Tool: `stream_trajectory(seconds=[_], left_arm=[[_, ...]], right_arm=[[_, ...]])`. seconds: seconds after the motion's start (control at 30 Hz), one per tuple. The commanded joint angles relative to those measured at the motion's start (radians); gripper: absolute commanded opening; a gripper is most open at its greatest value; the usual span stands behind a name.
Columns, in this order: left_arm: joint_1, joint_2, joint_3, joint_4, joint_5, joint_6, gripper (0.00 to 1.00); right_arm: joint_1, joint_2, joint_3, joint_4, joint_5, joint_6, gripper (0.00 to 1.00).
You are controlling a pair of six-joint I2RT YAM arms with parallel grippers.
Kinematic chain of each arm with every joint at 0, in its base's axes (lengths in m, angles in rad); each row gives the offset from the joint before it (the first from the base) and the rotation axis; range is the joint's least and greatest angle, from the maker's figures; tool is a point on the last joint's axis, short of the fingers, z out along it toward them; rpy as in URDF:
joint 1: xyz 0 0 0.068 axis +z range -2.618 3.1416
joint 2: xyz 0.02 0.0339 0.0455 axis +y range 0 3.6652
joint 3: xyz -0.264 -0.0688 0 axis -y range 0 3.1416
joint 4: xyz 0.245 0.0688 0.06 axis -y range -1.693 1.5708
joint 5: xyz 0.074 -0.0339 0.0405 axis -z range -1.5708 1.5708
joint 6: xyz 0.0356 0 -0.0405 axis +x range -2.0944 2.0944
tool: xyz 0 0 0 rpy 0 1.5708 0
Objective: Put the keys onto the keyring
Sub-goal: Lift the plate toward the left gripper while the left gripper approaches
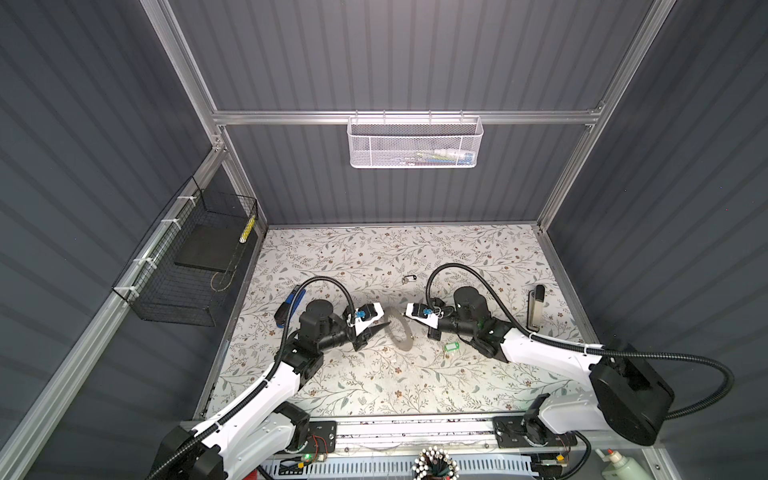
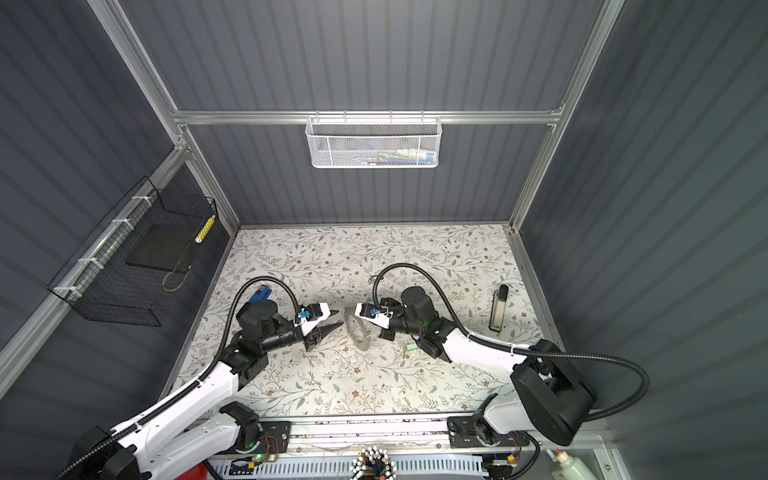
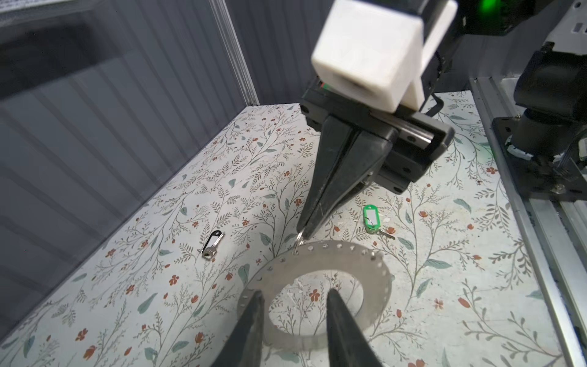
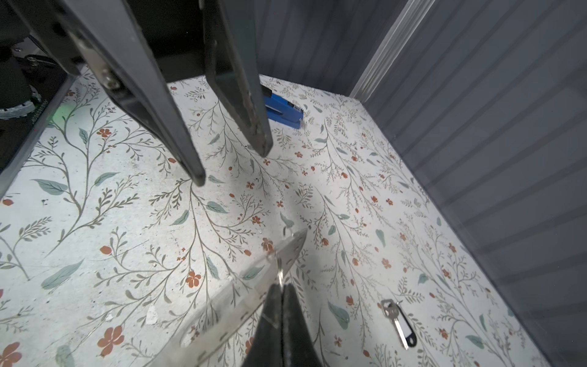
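While the right claw (image 3: 302,233) is pinched tight on the small wire loop (image 3: 298,239) threaded through a rim hole of the perforated grey keyring (image 3: 333,259), the keyring hangs tilted just below its tips. Whether its lower edge rests on the floral tabletop (image 3: 158,286) I cannot tell. The left claw (image 4: 231,163) faces it, jaws narrowly apart and empty, tips near the opposite edge but seemingly short of touching. Both keys lie loose: the green-tagged key (image 3: 371,219) nearer me and to the right of the right claw's tips, the silver key with the black-framed tag (image 3: 212,242) farther off, beyond them. I judge no key is threaded yet. Next the left claw needs a firm bite on the keyring, freeing the right to fetch a key
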Motion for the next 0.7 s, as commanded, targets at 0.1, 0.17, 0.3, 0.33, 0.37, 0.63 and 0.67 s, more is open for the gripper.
stream_trajectory(seconds=[0.1,0.17,0.3,0.33,0.37,0.63,0.67], left_arm=[[-0.064,0.007,0.006,0.001,-0.049,0.127,0.27],[-0.083,0.007,-0.001,0.01,-0.09,0.139,0.27],[-0.122,0.018,-0.006,0.036,-0.15,0.132,0.27],[-0.134,0.022,-0.01,0.048,-0.171,0.128,0.26],[-0.144,0.025,-0.014,0.058,-0.189,0.127,0.26],[-0.207,0.045,-0.007,0.039,-0.355,0.125,0.25],[-0.209,0.047,-0.004,0.033,-0.368,0.122,0.24]], right_arm=[[0.009,-0.01,-0.05,0.175,-0.045,-0.065,0.0],[0.012,-0.005,-0.051,0.182,-0.049,-0.07,0.0],[0.014,0.001,-0.052,0.195,-0.062,-0.068,0.0],[0.013,0.004,-0.05,0.193,-0.065,-0.069,0.0],[0.014,0.005,-0.049,0.185,-0.068,-0.069,0.0],[0.017,0.008,-0.052,0.168,-0.083,-0.073,0.0],[0.019,0.009,-0.05,0.162,-0.087,-0.074,0.0]])
